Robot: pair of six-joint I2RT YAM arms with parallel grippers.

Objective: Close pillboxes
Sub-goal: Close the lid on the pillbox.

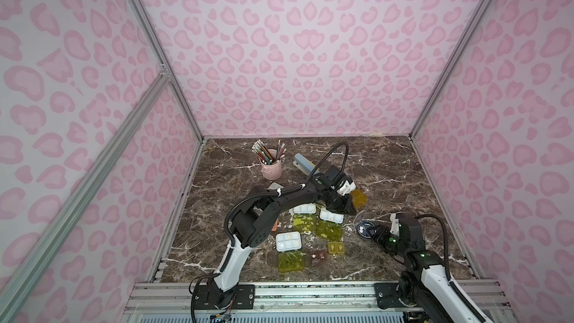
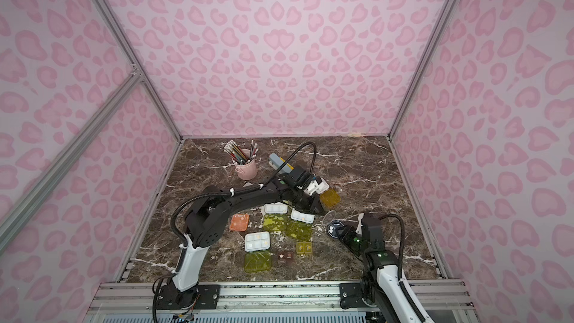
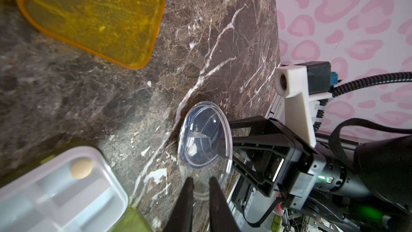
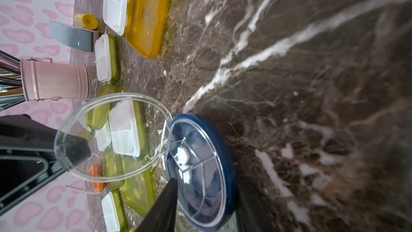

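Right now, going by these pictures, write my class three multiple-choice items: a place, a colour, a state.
1. The pencil cup stands: A) toward the back of the table; B) by the front rail; C) on a pillbox.
2. The rim of the round pillbox is: A) red; B) navy; C) green.
3. Its clear lid is: A) shut; B) missing; C) raised open.
Key: 1A, both top views show it far from the front; 2B, navy in the right wrist view; 3C, it tilts up off the base.
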